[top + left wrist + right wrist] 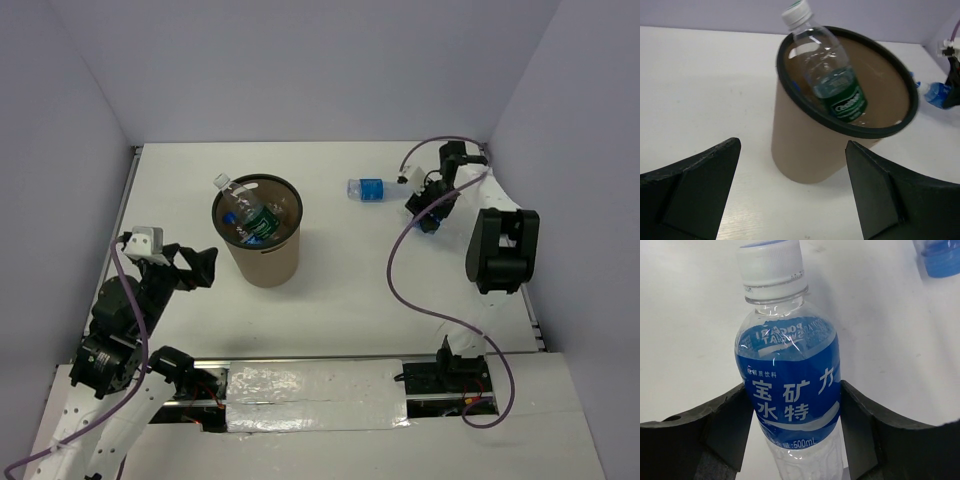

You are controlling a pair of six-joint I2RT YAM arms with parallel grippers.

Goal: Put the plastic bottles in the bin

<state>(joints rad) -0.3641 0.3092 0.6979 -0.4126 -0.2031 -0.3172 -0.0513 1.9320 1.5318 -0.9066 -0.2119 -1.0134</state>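
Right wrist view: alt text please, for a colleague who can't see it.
A clear blue-label bottle with a white cap sits between the two black fingers, which touch both its sides, above the white table. Part of a second blue bottle shows at top right.

Top view, lower left: left arm [120, 320] folded, wrist pointing right. left gripper [203, 267] level, jaws wide apart. Right side of frame: right arm [500, 250] reaching toward upper right, wrist angled left. right gripper [430, 212] fingers [725, 425] pressed against both sides of blue-label bottle [790, 390].
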